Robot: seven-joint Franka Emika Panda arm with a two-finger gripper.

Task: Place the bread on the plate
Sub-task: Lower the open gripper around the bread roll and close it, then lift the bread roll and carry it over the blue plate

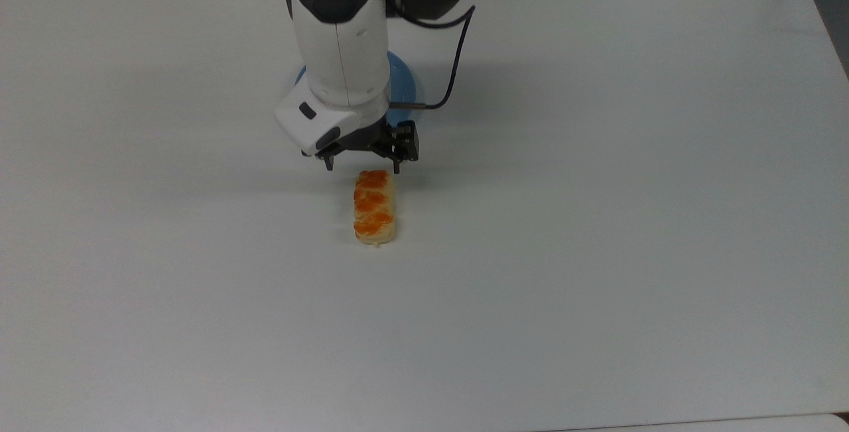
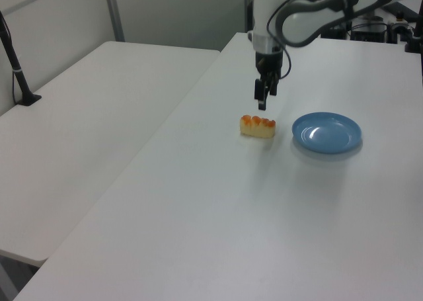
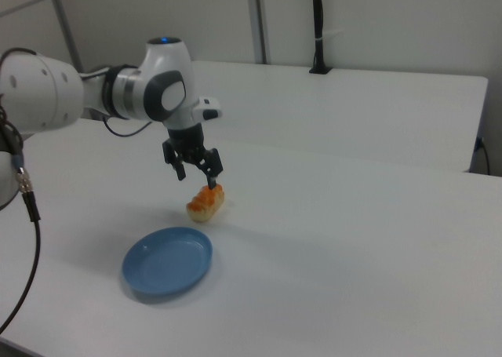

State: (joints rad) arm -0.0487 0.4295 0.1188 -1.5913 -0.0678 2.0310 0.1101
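The gripper [image 1: 363, 167] is hovering above the bread [image 1: 375, 206], fingers [image 3: 210, 183] spread apart and empty, likely lining up to straddle it. The bread is lying on the table [image 1: 597, 219] just beside the plate [image 2: 327, 132].

White matte table [image 1: 597, 219] across the top view, evenly lit, soft shadows. In the left view, a 2nd white table [image 2: 86, 135] butted against its left edge, a thin seam between. Pale partition walls [image 3: 376, 20] behind, split by grey metal uprights [image 2: 114, 11]. Black post [image 3: 318, 27] on a clamp base at the far table edge in the right view
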